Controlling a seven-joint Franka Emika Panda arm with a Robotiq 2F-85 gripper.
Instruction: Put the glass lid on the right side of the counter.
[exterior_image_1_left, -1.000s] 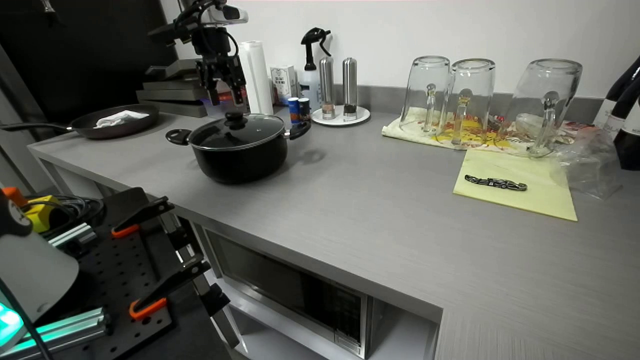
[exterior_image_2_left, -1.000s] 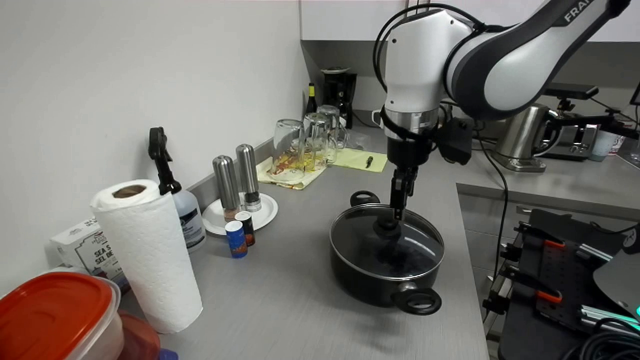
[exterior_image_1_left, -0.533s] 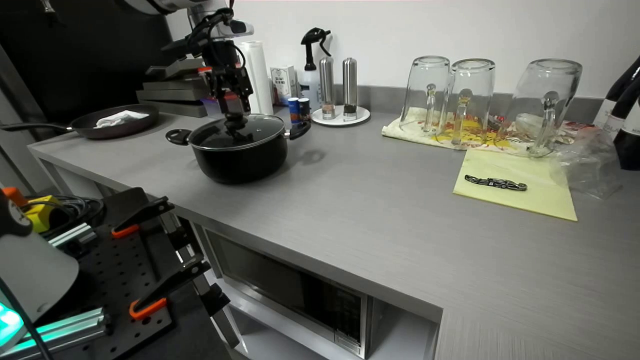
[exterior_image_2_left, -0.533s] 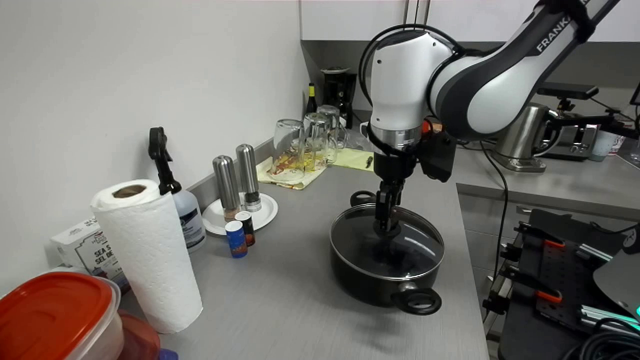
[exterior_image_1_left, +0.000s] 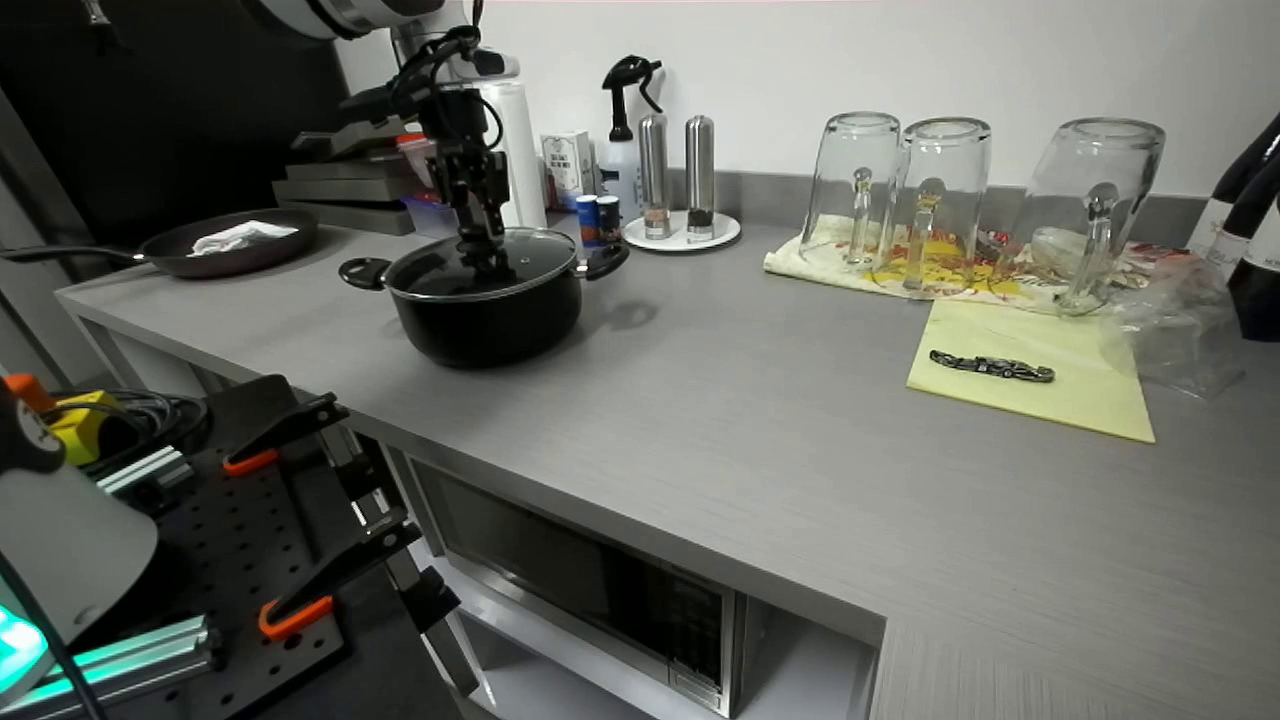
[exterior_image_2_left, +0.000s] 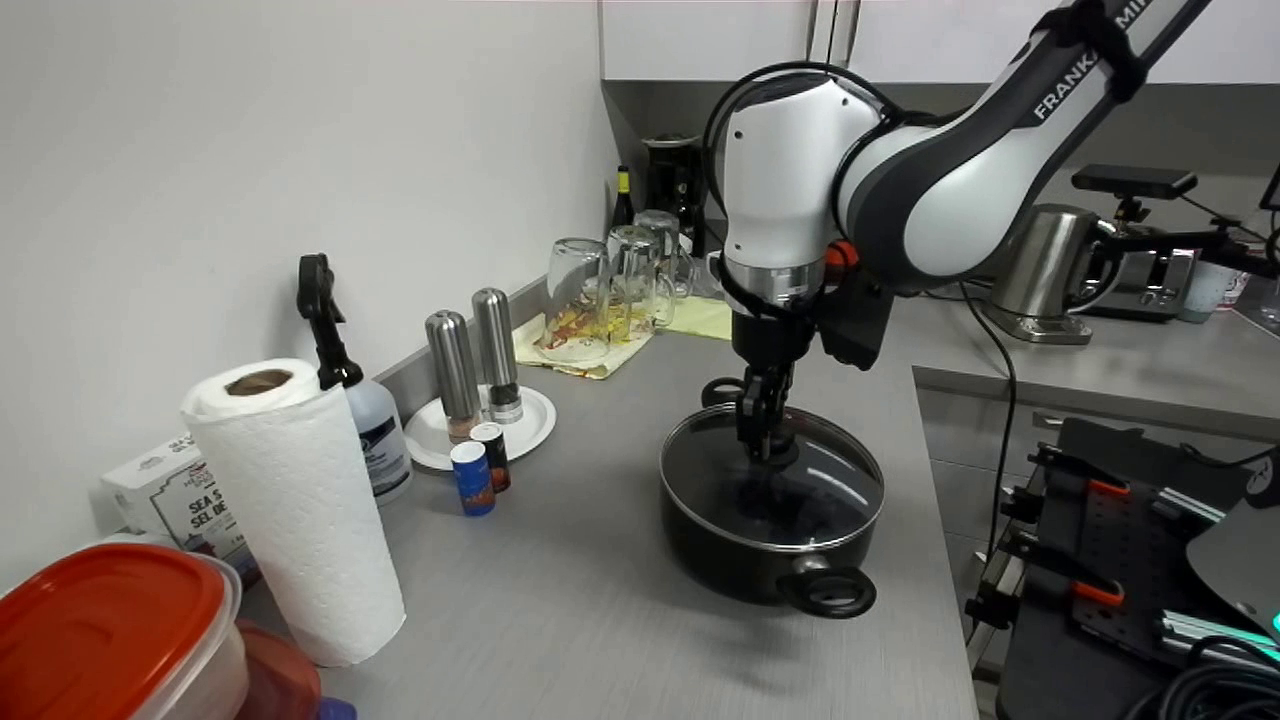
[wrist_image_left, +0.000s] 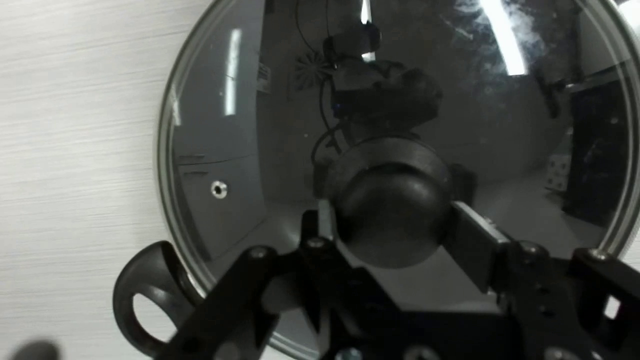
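In an exterior view, a dark frying pan (exterior_image_1_left: 230, 268) sits far left, with a black pot (exterior_image_1_left: 490, 332) to its right. Farther back are a paper towel roll (exterior_image_1_left: 527, 165), a salt box (exterior_image_1_left: 567, 167), a spray bottle (exterior_image_1_left: 618, 168), two small shakers (exterior_image_1_left: 588, 222) and a white plate (exterior_image_1_left: 680, 243) carrying two metal mills (exterior_image_1_left: 699, 165). Farther right, three glass mugs (exterior_image_1_left: 848, 190) stand on a patterned cloth (exterior_image_1_left: 787, 262); nearer, a dark object (exterior_image_1_left: 990, 366) lies on a yellow sheet (exterior_image_1_left: 1070, 396). In an exterior view, a red-lidded container (exterior_image_2_left: 130, 635) stands near left, a steel kettle (exterior_image_2_left: 1040, 275) far right.
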